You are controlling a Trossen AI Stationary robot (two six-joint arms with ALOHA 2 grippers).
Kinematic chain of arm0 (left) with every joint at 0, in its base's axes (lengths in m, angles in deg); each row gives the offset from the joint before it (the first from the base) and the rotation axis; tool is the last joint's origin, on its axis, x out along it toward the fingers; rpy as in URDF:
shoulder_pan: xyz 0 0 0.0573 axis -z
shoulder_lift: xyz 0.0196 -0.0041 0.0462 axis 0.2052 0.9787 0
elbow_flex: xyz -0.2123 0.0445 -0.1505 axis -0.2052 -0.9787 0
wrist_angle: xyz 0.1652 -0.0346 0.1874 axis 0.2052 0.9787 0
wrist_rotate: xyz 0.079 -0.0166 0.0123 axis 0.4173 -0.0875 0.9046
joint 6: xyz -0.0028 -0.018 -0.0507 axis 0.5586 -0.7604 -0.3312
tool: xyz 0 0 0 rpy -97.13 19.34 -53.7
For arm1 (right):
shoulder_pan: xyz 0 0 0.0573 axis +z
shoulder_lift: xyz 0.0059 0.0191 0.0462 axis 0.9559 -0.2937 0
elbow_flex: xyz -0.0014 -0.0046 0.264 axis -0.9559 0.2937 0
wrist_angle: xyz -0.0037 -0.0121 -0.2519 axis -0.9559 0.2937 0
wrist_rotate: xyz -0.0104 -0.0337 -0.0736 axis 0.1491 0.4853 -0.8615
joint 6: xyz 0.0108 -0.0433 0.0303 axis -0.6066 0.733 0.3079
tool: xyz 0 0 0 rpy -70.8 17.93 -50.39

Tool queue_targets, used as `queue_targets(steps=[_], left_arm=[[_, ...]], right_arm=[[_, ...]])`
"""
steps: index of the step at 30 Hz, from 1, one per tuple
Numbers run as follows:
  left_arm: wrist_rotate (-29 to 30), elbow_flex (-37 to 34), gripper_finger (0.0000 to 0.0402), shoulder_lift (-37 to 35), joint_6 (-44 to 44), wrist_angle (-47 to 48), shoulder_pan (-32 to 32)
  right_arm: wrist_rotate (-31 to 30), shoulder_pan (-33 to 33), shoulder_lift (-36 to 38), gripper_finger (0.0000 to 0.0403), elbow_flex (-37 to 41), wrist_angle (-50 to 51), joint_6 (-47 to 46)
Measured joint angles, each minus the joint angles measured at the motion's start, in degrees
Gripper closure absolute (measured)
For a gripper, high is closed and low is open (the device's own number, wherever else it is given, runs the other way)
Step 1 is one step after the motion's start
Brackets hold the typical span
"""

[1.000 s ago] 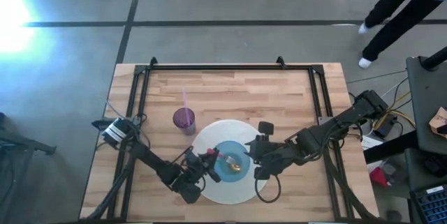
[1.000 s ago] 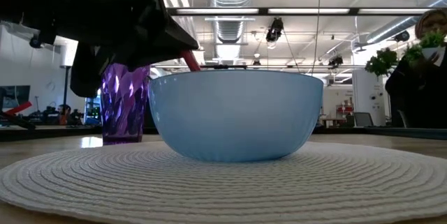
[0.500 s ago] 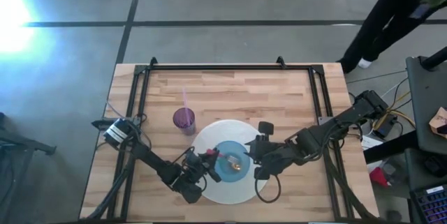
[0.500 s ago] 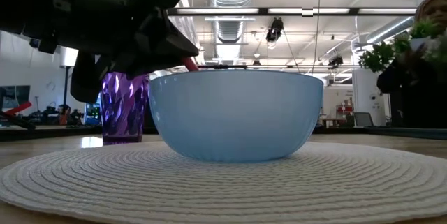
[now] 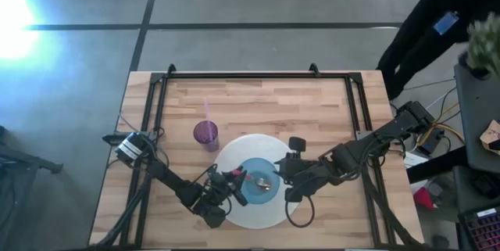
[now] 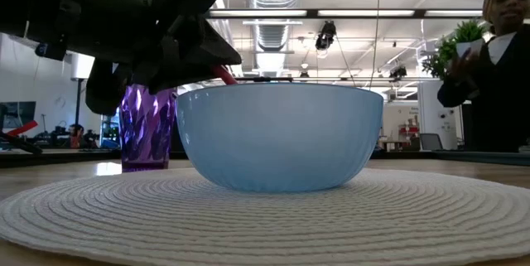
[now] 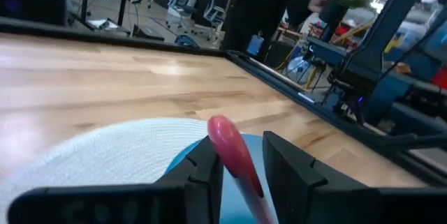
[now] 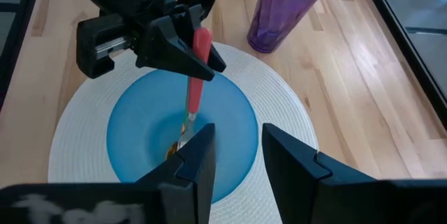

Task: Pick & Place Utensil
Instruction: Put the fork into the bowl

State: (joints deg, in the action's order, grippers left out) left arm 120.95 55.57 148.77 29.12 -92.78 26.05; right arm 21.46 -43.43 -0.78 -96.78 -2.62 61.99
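Note:
A utensil with a red handle and a metal end stands steeply tilted over a blue bowl, its metal end down inside. The bowl sits on a round white placemat. My left gripper, at the bowl's left rim, is part open around the handle. My right gripper is part open and hovers at the bowl's right side, touching nothing. In the low view the bowl fills the middle, with the left gripper above its rim. My left gripper has the utensil's red handle loosely between its two fingers, a little below the rounded free end. It comes from the table's left, slanting down. The utensil is tilted, metal end low in the bowl; whether it touches the bottom I cannot tell.
A purple ribbed cup with a pink straw stands on the wood beyond the placemat's far left; it shows behind the bowl. A black frame runs along the table's far and side edges. A person stands past the far right corner.
Both grippers and the bowl have stayed where they were, but the utensil's metal end has shifted to the right. The person beyond the table's far right corner has walked closer to that corner.

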Motion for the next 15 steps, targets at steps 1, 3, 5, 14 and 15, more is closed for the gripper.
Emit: queue_targets(steps=[1,3,5,14,15], left_arm=[[0.0,0.0,0.0307,-0.25,1.2,0.02,0.0],[-0.04,0.0,0.0295,-0.79,4.27,-0.11,0.04],[-0.06,0.0,0.0282,-1.18,6.57,-0.1,0.11],[-0.22,0.0,0.0215,-1.77,9.46,-0.09,0.15],[-0.2,0.0,0.021,-1.77,9.48,-0.07,0.15]], right_arm=[[0.02,0.0,0.02,0.0292,0.0,0.0,0.0],[0.04,0.0,0.02,0.0294,0.0,0.0,0.0],[0.18,0.0,0.02,0.0293,0.0,0.02,0.02],[0.23,0.0,0.15,0.0281,0.0,0.07,0.02],[0.23,0.0,0.17,0.028,0.0,0.07,0.02]])
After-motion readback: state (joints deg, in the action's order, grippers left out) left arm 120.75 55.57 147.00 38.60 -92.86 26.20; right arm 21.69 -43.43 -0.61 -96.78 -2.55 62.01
